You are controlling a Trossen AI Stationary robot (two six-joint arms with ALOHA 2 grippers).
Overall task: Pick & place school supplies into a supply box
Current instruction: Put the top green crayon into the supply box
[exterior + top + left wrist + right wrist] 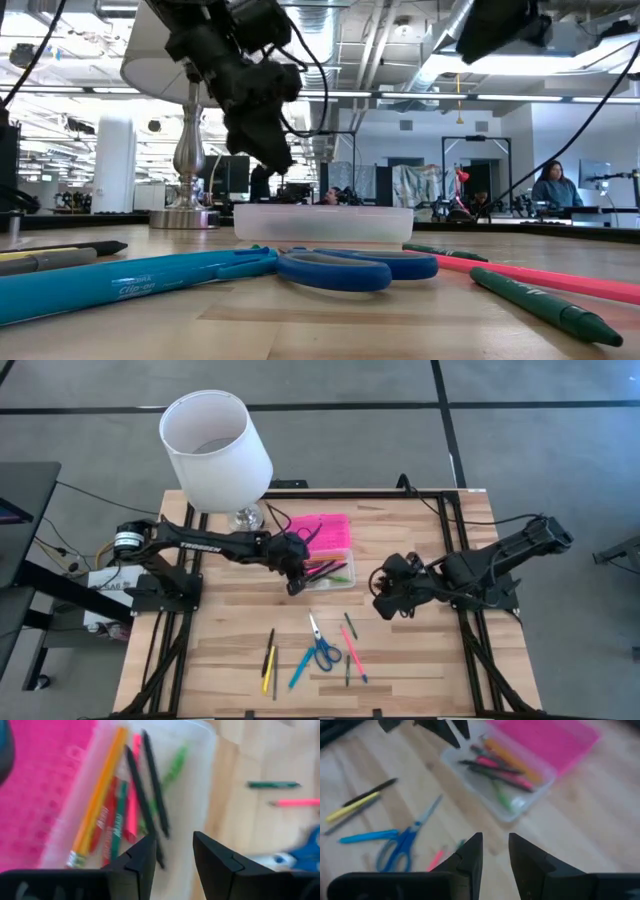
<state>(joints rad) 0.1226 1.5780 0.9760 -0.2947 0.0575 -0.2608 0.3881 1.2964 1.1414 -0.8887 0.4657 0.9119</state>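
**Over the box, fingers apart**

The box (328, 570) sits mid-table beside its pink lid (322, 531), holding several pens (131, 805). My left gripper (296, 586) hovers at its edge — empty, fingers apart. My right gripper (386, 604) moves nearby, slightly parted. Scissors (321, 646) lie loose — nearer the front.

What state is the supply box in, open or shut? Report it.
Open. The supply box has its pink lid folded back flat on the table, and pens lie exposed in the clear tray beneath the left end effector.

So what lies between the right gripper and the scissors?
In the high view, a green pen and a pink pen lie between the right gripper and the scissors.
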